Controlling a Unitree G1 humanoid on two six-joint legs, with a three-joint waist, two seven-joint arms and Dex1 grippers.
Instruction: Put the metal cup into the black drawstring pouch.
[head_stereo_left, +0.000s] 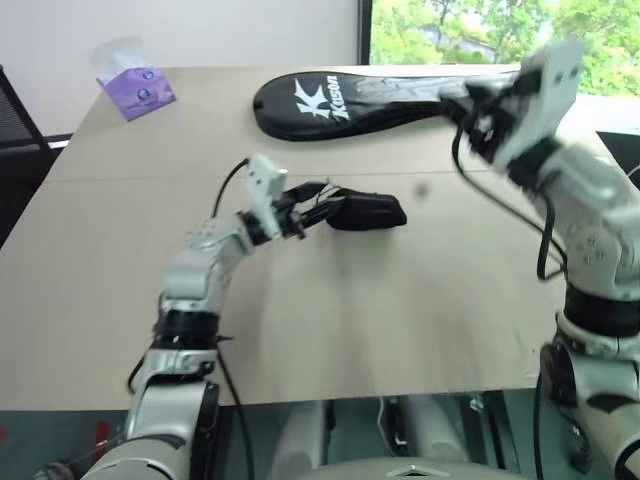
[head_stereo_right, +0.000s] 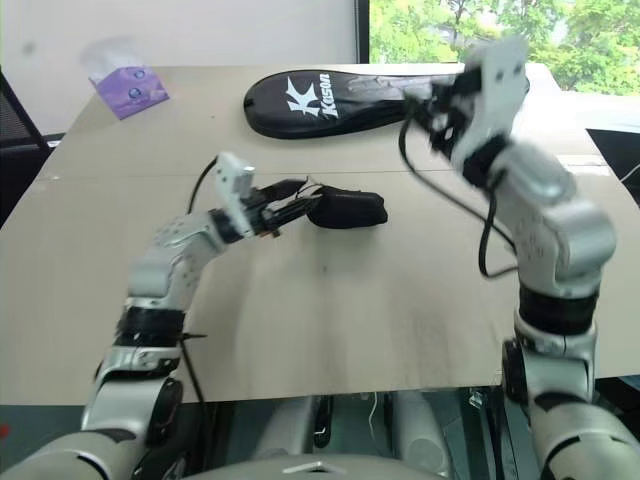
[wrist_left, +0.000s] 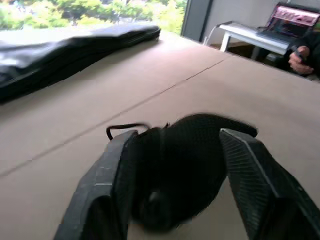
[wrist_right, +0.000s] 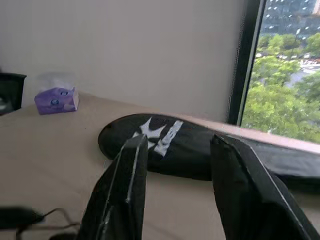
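Altogether: one black drawstring pouch (head_stereo_left: 368, 212), one racket cover (head_stereo_left: 345, 102), one tissue box (head_stereo_left: 136, 88).

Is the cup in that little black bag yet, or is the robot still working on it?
Hard to say: I can't see a cup on the table. The black pouch lies bulging on its side, so the cup may already be inside. The left gripper is open around the pouch, and the right gripper is open, holding nothing, up near the racket cover. What's left, if anything, is closing the pouch.
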